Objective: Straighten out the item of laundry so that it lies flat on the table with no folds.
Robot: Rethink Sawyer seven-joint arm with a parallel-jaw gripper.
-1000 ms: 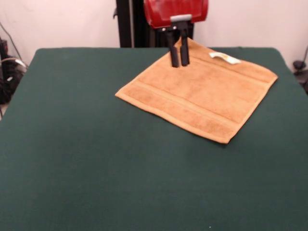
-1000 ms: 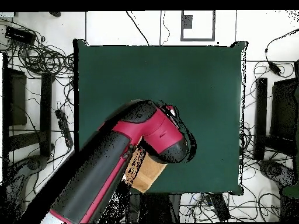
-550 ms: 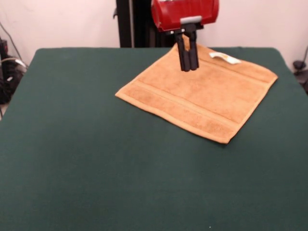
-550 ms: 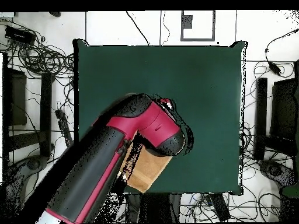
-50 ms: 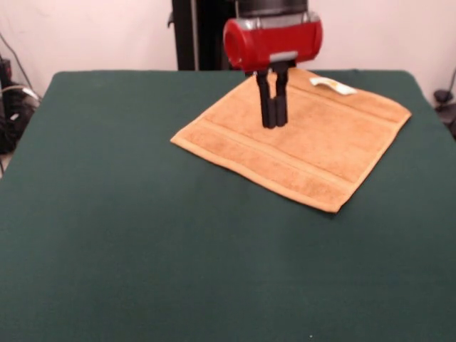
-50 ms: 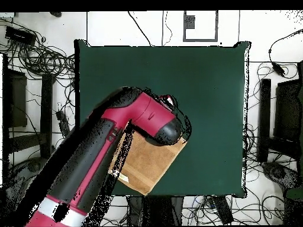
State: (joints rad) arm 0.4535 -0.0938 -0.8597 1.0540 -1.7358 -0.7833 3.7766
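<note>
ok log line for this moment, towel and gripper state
towel: spread flat on table, no folds seen | gripper: shut, empty, above table just past towel's near edge | contact: cannot tell

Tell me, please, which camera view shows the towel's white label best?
The front view: the white label lies in plain sight at the towel's far edge. In the overhead view the arm covers much of the towel, and no label can be made out.

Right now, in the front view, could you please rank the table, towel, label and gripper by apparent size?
1. table
2. towel
3. gripper, though it sits above the table, so nearness may skew this
4. label
</note>
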